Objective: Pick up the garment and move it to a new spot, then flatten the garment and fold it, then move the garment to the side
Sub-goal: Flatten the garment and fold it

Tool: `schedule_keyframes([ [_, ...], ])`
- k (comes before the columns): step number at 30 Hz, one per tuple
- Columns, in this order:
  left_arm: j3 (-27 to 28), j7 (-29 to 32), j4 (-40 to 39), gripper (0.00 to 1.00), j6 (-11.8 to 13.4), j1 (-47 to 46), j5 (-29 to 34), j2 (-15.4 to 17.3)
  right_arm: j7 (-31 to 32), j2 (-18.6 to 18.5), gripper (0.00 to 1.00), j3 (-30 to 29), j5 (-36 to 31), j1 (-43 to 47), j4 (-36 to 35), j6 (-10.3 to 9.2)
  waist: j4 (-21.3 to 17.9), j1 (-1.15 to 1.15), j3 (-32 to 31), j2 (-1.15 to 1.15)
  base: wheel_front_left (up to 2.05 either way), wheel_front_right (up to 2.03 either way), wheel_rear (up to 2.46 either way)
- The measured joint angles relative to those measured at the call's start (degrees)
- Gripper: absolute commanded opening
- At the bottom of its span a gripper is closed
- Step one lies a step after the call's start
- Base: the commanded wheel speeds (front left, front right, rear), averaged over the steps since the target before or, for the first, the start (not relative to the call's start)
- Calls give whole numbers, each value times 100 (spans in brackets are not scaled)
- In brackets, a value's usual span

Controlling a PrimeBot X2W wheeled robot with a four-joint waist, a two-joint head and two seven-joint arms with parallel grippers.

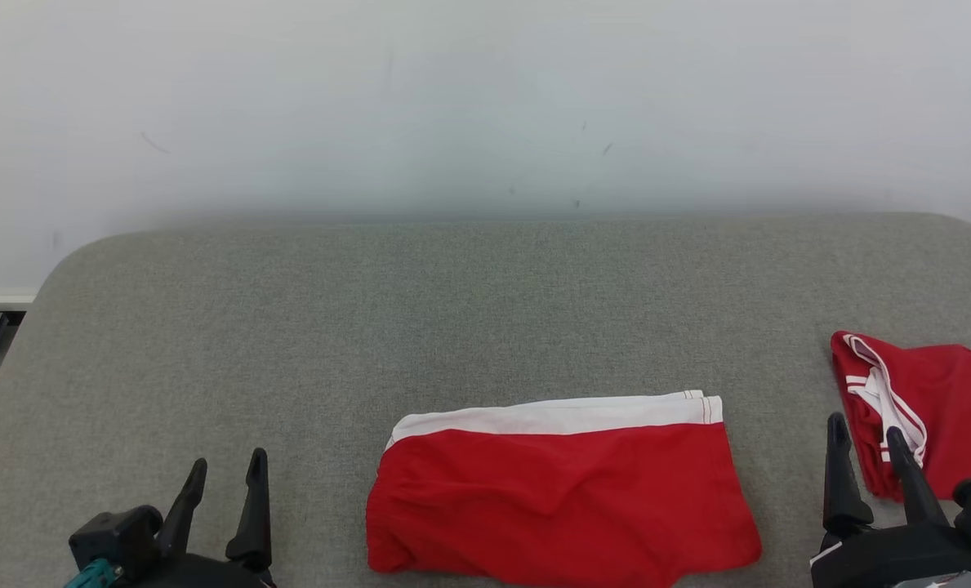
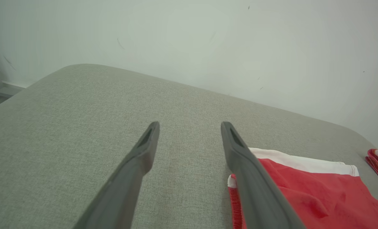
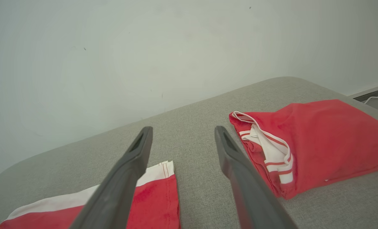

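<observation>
Sitting folded at the front middle of the grey pad (image 1: 207, 310), the red garment (image 1: 563, 490) looks ready to go aside. The left gripper (image 1: 229, 460) and right gripper (image 1: 865, 426) flank it, both spread and empty, guessing parked clear so the fold isn't disturbed.

The folded garment (image 1: 563, 498) is bright red with a white band along its far edge, the second garment (image 1: 955, 384) is red with red-striped white trim, the surface (image 1: 289, 343) is flecked grey, the wall (image 1: 485, 98) off-white, and the left gripper (image 1: 229, 460) and right gripper (image 1: 865, 426) are black.
</observation>
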Motion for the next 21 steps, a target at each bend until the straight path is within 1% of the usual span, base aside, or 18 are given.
schedule_keyframes([
  [10, 105, 203, -90, 100, 0, 67, 190, -59, -118, -2, 100, 48, -22, -124, 148, 54, 7, 0, 45, 0, 0, 0, 0],
  [13, 116, 261, -131, 100, 0, 74, 196, -79, -81, -4, 100, 88, -21, -164, 186, 101, 14, 0, 58, 0, 0, 0, 0],
  [17, 141, 312, -181, 100, 0, 75, 241, -112, 303, -33, 100, 91, -12, -410, 289, 86, 20, 0, 69, 0, 0, 0, 0],
  [19, 159, 341, -183, 100, 0, 75, 257, -126, 671, -69, 100, 104, -11, -561, 374, 35, 16, 0, 69, 0, 0, 0, 0],
  [21, 171, 381, -190, 100, 0, 75, 286, -142, 1150, -212, 100, 269, -25, -629, 478, 35, 12, 0, 66, 0, 0, 0, 0],
])
